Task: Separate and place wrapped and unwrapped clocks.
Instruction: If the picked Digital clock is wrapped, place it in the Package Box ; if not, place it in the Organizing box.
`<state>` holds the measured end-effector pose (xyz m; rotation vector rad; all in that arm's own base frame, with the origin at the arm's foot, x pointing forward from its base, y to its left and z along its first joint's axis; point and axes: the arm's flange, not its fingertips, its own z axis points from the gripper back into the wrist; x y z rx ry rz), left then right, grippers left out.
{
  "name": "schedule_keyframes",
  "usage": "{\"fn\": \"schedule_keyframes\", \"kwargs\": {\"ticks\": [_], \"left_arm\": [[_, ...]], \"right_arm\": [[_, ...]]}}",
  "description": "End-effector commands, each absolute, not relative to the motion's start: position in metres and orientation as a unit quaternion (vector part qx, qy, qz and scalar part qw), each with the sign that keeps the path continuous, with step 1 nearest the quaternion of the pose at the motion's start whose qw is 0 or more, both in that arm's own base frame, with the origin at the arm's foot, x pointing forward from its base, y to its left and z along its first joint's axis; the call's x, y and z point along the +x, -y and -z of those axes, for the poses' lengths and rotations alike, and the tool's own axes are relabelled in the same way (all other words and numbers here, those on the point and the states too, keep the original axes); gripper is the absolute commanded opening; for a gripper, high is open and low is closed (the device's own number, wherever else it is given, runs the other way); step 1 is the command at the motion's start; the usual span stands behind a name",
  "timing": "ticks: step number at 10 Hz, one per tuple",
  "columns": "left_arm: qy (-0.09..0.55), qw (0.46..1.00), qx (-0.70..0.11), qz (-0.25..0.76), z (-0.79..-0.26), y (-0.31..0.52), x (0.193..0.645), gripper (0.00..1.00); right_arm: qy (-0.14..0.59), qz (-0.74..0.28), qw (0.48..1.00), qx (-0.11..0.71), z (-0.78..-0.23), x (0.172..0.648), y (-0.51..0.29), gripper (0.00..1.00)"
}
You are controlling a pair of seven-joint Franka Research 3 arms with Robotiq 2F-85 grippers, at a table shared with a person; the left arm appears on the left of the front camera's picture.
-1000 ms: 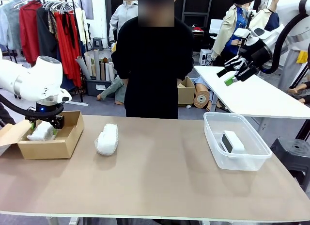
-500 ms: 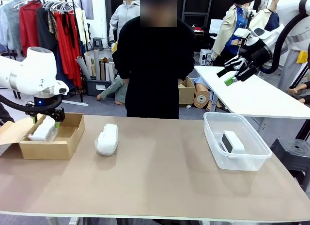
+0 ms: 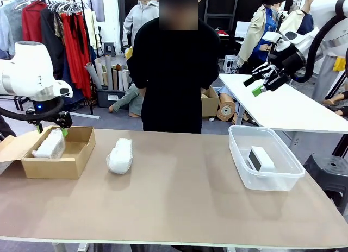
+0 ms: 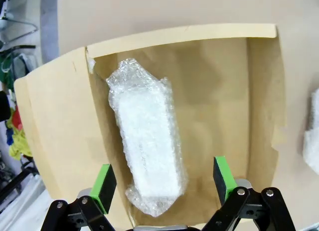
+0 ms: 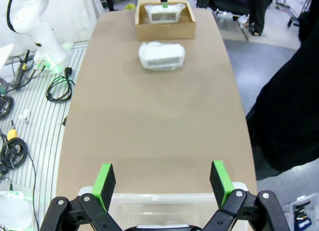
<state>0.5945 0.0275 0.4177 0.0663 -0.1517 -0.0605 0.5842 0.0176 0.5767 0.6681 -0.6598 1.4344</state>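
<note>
One wrapped clock (image 3: 49, 144) lies inside the cardboard box (image 3: 54, 166) at the table's left. My left gripper (image 3: 52, 128) hangs open just above it. In the left wrist view that crinkly bundle (image 4: 147, 136) rests on the box floor (image 4: 219, 101), below my open left gripper (image 4: 163, 180). A second wrapped clock (image 3: 120, 155) lies on the table to the right of the box. The bare white clock (image 3: 261, 158) stands in the clear plastic tub (image 3: 239, 154) at the right. My right gripper (image 3: 255, 84) is held high above the tub, open and empty. Its wrist view looks past the right gripper (image 5: 162, 177) at the table bundle (image 5: 161, 56).
A person in black (image 3: 171, 73) stands at the far side of the table. The brown tabletop (image 3: 179, 197) is bare between the second wrapped clock and the tub. The box's flap (image 3: 11, 147) hangs open to the left. Another white table (image 3: 293, 108) stands behind on the right.
My left gripper has risen out of the box and shifted slightly left, with the wrapped clock lying in the box. The right arm has not moved.
</note>
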Motion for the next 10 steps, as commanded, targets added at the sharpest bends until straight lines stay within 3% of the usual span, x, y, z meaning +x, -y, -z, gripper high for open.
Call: {"fn": "schedule_keyframes", "kwargs": {"ticks": [1, 10], "left_arm": [[0.076, 0.996, 0.009, 0.037, -0.4277, -0.0353, 0.5911, 1.0], [0.079, 0.996, 0.022, 0.029, -0.4262, -0.0308, 0.5918, 1.0]], "right_arm": [[0.291, -0.633, 0.654, 0.294, -0.5779, 0.5828, -0.0175, 1.0], [0.291, -0.633, 0.654, 0.294, -0.5779, 0.5828, -0.0175, 1.0]]}}
